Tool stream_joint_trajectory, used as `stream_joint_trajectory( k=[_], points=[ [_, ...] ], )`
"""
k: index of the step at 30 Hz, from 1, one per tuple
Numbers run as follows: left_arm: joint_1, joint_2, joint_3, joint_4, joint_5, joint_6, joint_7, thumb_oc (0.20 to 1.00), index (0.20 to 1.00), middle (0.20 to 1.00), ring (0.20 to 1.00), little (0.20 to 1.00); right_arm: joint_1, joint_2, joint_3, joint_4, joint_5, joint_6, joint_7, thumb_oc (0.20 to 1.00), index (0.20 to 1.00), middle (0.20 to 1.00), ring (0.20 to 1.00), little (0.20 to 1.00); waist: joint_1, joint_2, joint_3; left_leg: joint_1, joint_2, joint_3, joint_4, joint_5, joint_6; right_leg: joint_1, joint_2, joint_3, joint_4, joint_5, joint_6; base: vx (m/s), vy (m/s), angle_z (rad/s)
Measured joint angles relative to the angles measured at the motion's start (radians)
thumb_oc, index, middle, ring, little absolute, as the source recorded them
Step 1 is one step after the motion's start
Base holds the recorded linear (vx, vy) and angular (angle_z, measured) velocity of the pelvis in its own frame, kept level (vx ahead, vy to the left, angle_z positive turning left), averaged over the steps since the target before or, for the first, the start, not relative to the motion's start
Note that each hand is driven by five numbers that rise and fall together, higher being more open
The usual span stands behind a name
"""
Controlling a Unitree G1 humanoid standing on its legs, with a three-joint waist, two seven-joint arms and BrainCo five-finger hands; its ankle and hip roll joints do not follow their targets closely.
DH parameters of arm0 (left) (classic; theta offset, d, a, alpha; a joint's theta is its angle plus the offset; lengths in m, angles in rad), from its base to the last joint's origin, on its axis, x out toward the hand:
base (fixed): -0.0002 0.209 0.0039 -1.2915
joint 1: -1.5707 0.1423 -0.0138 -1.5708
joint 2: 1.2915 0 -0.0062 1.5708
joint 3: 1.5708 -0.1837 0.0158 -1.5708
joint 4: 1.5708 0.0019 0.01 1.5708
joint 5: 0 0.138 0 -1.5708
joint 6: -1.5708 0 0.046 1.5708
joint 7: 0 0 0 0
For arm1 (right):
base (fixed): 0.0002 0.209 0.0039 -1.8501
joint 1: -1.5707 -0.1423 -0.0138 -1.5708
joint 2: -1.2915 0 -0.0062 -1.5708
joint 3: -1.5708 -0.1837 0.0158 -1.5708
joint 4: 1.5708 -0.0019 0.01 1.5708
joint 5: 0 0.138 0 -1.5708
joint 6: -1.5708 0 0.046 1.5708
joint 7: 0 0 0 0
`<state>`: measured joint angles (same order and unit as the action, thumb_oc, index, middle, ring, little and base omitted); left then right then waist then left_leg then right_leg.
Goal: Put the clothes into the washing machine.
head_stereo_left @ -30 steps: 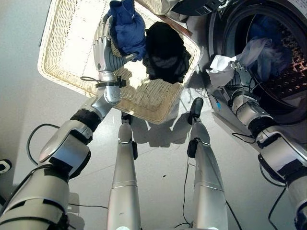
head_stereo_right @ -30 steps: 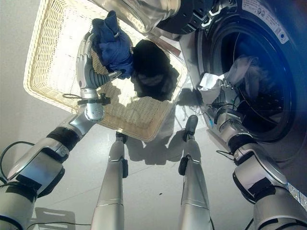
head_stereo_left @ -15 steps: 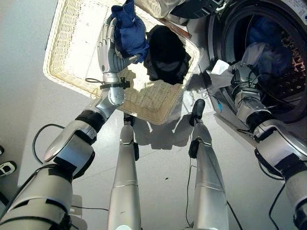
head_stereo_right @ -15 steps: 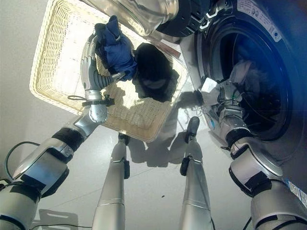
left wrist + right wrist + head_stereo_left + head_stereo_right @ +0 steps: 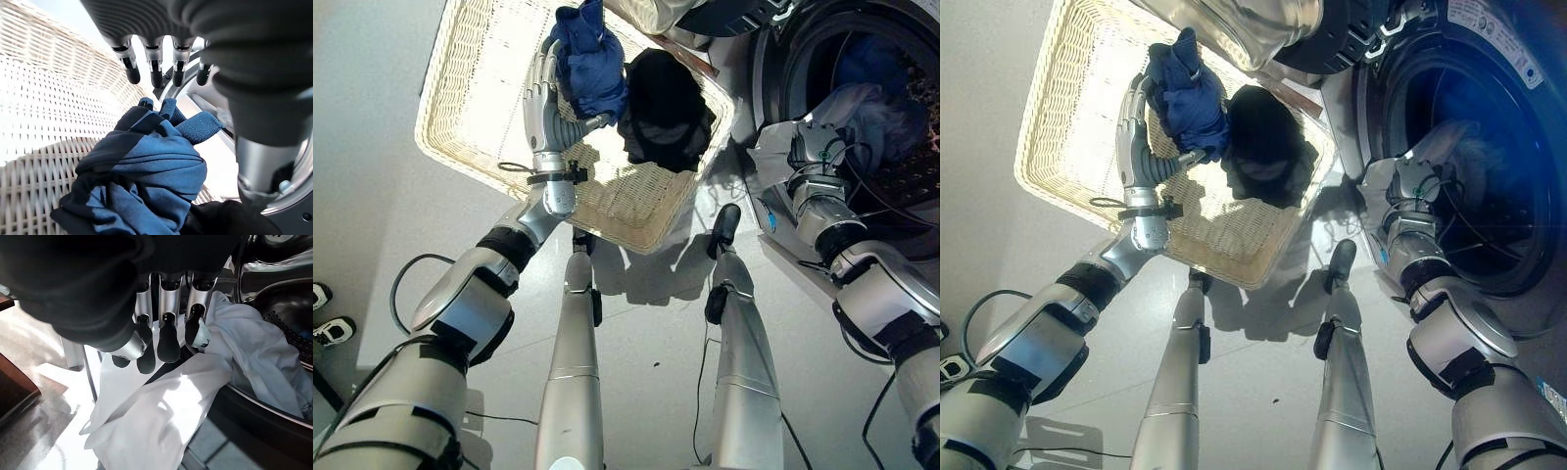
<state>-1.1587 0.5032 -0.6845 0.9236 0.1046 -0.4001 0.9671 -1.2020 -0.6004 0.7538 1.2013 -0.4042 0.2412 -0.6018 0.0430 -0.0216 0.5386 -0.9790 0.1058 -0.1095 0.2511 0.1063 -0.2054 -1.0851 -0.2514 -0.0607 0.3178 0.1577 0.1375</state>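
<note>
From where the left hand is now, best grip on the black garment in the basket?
Pinch the raised crown of the black garment, coming down from above. It lies bunched in a mound against the wicker basket wall, beside the blue garment at the left hand, so the sides look crowded.

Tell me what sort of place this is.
Probably a home laundry corner: a front-loading washing machine with its door open, a cream wicker laundry basket on the pale floor, and a blue garment inside the basket.
</note>
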Motion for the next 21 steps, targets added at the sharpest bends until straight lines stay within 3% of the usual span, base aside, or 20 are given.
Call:
stream_joint_trajectory(
  k=[10,11,12,13,21],
  points=[
    [0.001,-0.003,0.001,0.000,0.000,0.000,0.006,1.000,1.000,1.000,1.000,1.000,0.001,-0.003,-0.036,-0.001,0.086,-0.018,-0.042,0.200,0.200,0.200,0.200,0.200,-0.001,0.000,0.000,-0.003,0.000,0.000,-0.002,0.000,0.000,-0.004,0.000,0.000,0.000,-0.001,0.001,0.00,0.000,0.00],
    [0.001,-0.003,0.001,0.000,0.000,0.000,0.006,1.000,1.000,1.000,1.000,1.000,0.001,-0.003,-0.036,-0.002,0.086,-0.019,-0.042,0.310,0.310,0.310,0.310,0.310,-0.002,0.000,0.000,-0.004,0.000,0.000,-0.002,0.000,0.000,-0.004,0.000,0.000,0.000,-0.001,0.001,0.00,0.000,0.00],
    [0.001,-0.003,0.001,0.000,0.000,0.000,0.006,1.000,1.000,1.000,1.000,1.000,0.001,-0.003,-0.036,-0.002,0.088,-0.022,-0.043,0.878,0.878,0.878,0.878,0.878,-0.002,0.000,0.000,-0.006,0.000,0.000,-0.003,0.000,0.000,-0.006,0.000,0.000,0.000,-0.002,0.001,0.00,0.000,0.00],
    [0.001,-0.003,0.001,0.000,0.000,0.000,0.006,1.000,1.000,1.000,1.000,1.000,0.001,-0.003,-0.036,-0.002,0.093,-0.025,-0.045,1.000,1.000,1.000,1.000,1.000,-0.002,0.000,0.000,-0.007,0.000,0.000,-0.003,0.000,0.000,-0.008,0.000,0.000,0.000,-0.002,0.001,0.00,0.000,0.00],
    [0.003,-0.007,0.001,-0.001,0.001,0.000,0.020,1.000,1.000,1.000,1.000,1.000,0.030,0.001,-0.054,-0.017,0.090,-0.108,-0.096,1.000,1.000,1.000,1.000,1.000,-0.002,0.001,0.000,-0.017,0.000,0.002,-0.005,0.000,0.000,-0.022,0.000,0.003,0.000,-0.002,0.001,0.00,0.000,0.00]
  ],
)
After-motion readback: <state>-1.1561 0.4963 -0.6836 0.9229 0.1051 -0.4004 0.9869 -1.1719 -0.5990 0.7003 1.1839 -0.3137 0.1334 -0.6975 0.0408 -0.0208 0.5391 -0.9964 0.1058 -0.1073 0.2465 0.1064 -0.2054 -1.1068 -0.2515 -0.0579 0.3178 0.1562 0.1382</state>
